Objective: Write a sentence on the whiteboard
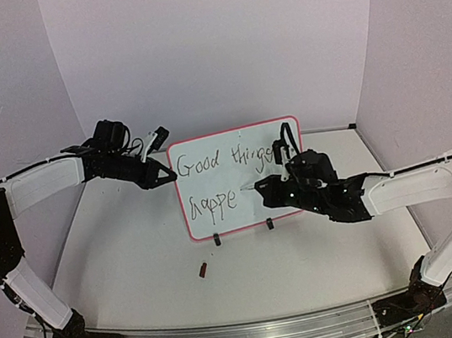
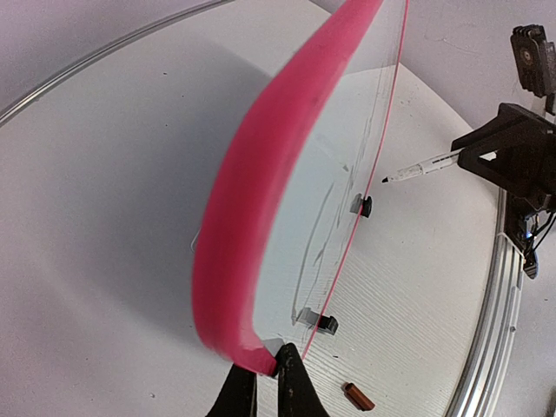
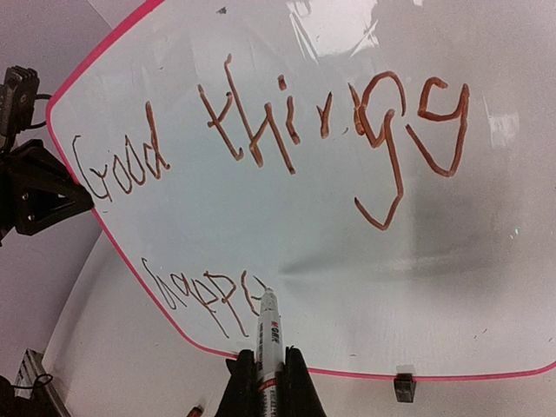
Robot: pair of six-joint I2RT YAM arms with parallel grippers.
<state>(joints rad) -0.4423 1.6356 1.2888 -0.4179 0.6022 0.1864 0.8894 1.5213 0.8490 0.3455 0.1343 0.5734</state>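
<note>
My left fingers clamped on whiteboard frame, board upright mid-table. Right fingers gripping marker, tip at sentence second line (reads "Good things happe").

Small glossy white rectangular whiteboard w/ thin pink-red frame carries dark handwritten marker lettering: top line "Good things", lower line at board's left reads only "happe"; print on white-barrelled marker pen too small to read.
</note>
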